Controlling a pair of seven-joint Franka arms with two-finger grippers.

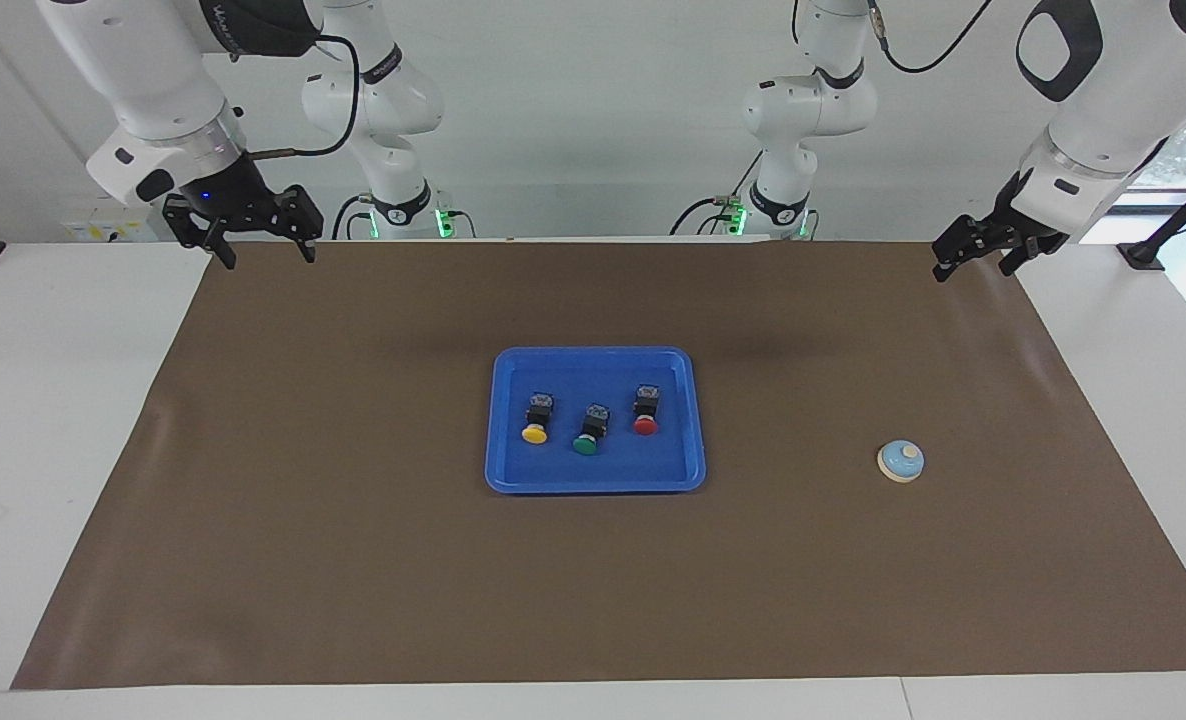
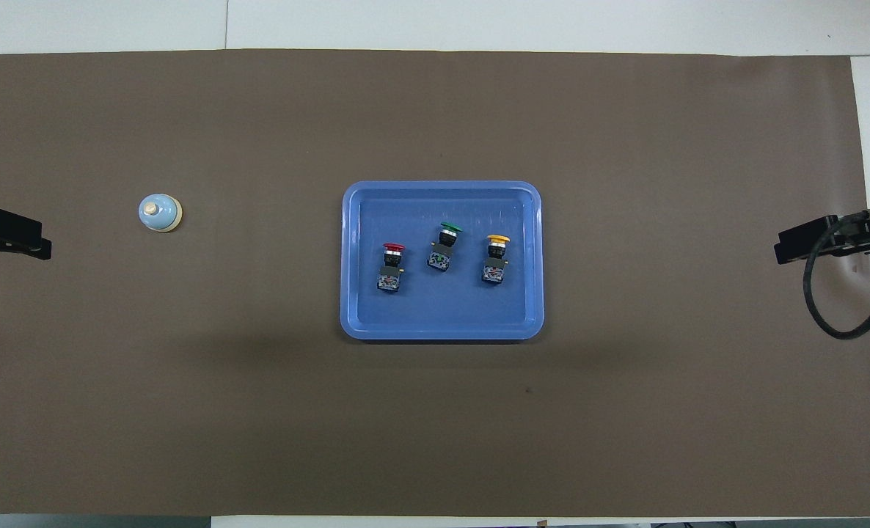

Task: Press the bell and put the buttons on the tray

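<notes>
The blue tray (image 1: 593,353) lies at the middle of the brown mat, also in the overhead view (image 2: 442,187). All three buttons lie in it in a row: yellow (image 1: 535,420) (image 2: 495,257), green (image 1: 589,430) (image 2: 444,246), red (image 1: 645,412) (image 2: 392,265). The light-blue bell (image 1: 900,461) (image 2: 160,213) stands on the mat toward the left arm's end. My left gripper (image 1: 973,270) (image 2: 9,238) hangs open and empty over the mat's edge at its own end. My right gripper (image 1: 265,258) (image 2: 809,246) hangs open and empty over its end.
The brown mat (image 1: 353,560) covers most of the white table. A black cable (image 2: 838,323) loops down from the right arm's wrist. The two arm bases stand at the robots' edge of the table.
</notes>
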